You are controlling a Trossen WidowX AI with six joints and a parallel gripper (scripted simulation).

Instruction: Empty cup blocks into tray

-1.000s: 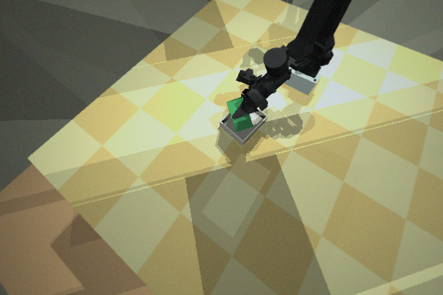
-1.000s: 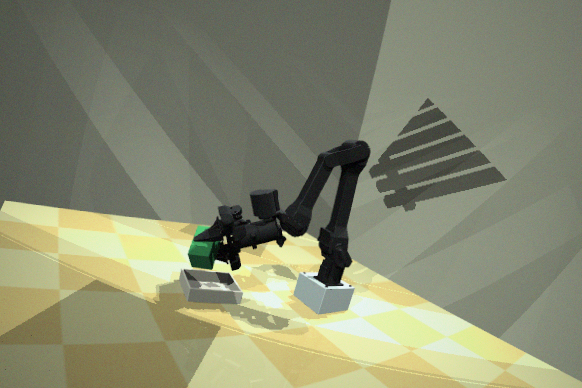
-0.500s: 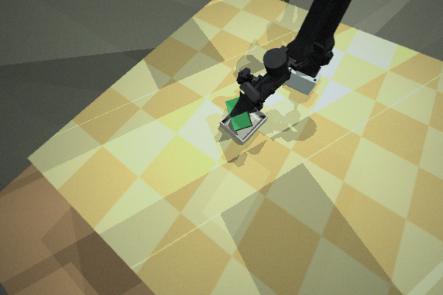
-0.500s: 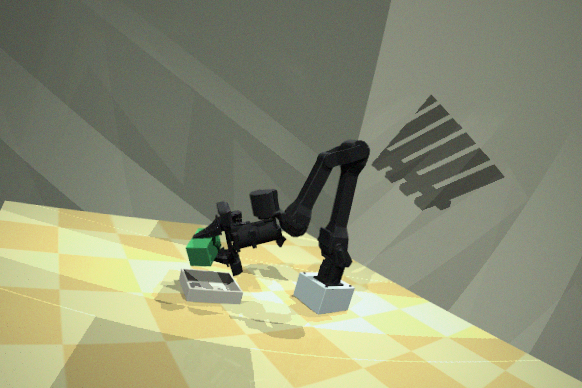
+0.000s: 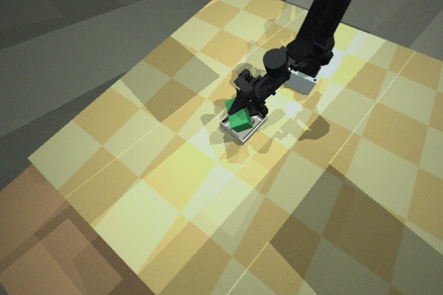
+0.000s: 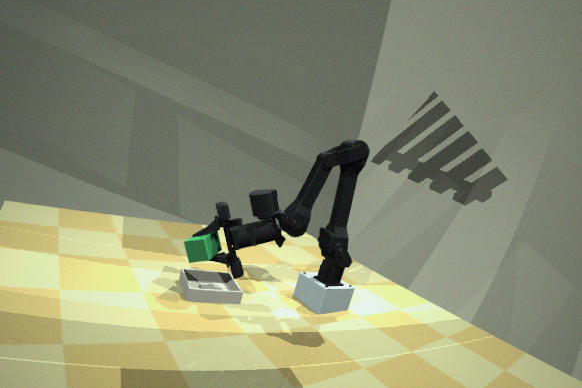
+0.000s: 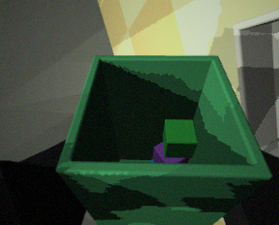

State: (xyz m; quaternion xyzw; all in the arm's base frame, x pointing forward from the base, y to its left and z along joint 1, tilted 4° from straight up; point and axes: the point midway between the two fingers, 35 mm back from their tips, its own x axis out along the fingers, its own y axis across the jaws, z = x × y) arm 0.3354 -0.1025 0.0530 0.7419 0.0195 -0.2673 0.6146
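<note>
The green cup [image 5: 240, 121] [image 6: 200, 248] [image 7: 162, 194] is held above the tray, tipped far over onto its side. My gripper [image 5: 241, 112] [image 6: 209, 246] is shut on it, one finger above and one below in the exterior view. In the wrist view a green block [image 7: 180, 136] and a purple block [image 7: 166, 153] are inside the cup, with a sliver of blue [image 7: 152, 161] at the near rim. The shallow grey tray [image 5: 243, 141] [image 6: 213, 296] [image 7: 237, 48] stands on the table beneath. I can make out no block in its visible part.
The arm's pale base box [image 5: 303, 84] [image 6: 324, 299] stands on the checkered table [image 5: 160, 203] [image 6: 100, 272], on the arm's side of the tray. The forearm reaches over the table between base and tray. Patchy shadows lie around the tray.
</note>
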